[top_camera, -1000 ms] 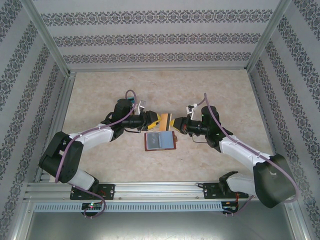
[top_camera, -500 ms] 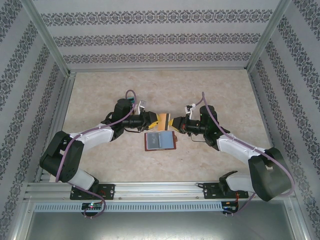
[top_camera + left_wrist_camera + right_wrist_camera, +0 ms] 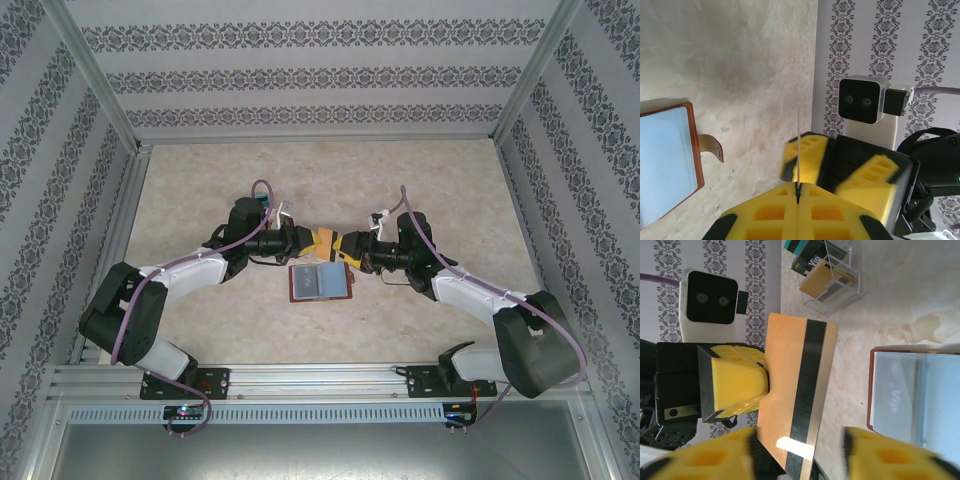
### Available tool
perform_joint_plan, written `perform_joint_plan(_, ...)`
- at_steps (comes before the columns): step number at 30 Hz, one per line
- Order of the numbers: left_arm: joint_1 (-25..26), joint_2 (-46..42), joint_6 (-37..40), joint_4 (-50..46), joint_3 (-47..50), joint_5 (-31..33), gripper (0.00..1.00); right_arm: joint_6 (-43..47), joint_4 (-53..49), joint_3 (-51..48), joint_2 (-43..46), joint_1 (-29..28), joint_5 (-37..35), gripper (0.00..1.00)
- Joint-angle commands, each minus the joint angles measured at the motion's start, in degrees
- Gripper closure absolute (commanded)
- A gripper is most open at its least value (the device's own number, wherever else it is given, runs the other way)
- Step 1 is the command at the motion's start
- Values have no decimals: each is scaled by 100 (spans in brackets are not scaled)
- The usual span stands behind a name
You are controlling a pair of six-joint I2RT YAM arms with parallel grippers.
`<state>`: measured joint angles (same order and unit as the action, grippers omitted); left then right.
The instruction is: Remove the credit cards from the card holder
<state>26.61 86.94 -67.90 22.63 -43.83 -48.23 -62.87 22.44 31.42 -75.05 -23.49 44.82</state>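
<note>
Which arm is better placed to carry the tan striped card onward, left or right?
Left. The left end effector is shut on the thin tan plastic card with a black stripe; the right end effector's jaws stand apart. The clear plastic box of cards also seems nearer the left arm.

Black-and-white arms (image 3: 190, 268) carry mauve cables (image 3: 262, 187) and yellow foam fingers (image 3: 765, 215).

robot test cell in a lab: silver aluminium frame rails (image 3: 320, 382) are enclosing a beige marbled tabletop (image 3: 420, 175), and grey damask-striped wallpaper panels (image 3: 320, 75) are lining its sides.
</note>
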Motion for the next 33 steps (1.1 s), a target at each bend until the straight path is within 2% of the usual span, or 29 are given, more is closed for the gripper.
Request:
perform_joint_plan(1,-23,-238,289,-264,-146,-42,98,239,-209,-92,114,17,-77,29)
perform_joint_plan(4,-101,-371,679,-906,-280,56,100,485,-684,-83,288,63,-271,15)
perform_joint_plan(8,-122,-610,2147,-3114,-941,693,100,908,-1519,30,609,102,-663,2)
perform_joint_plan(12,-126,-704,3808,-5096,-1742,1782,100,1259,-2185,153,926,94,-1085,2)
perform_joint_plan(16,-125,-699,4975,-6010,-2184,2888,100,1462,-2551,248,1119,81,-1362,2)
perform_joint_plan(20,-124,-801,6120,-6112,-2254,3898,100,1693,-2863,396,1254,72,-1539,2)
perform_joint_plan(23,-125,-1109,7423,-5636,-1896,3911,97,1840,-3023,492,1323,72,-1586,2)
perform_joint_plan(27,-122,-1436,9092,-5037,-1426,4401,100,1880,-3038,506,1341,90,-1608,2)
perform_joint_plan(33,-126,-1379,10912,-4616,-1213,5119,100,1876,-2976,479,1322,111,-1573,2)
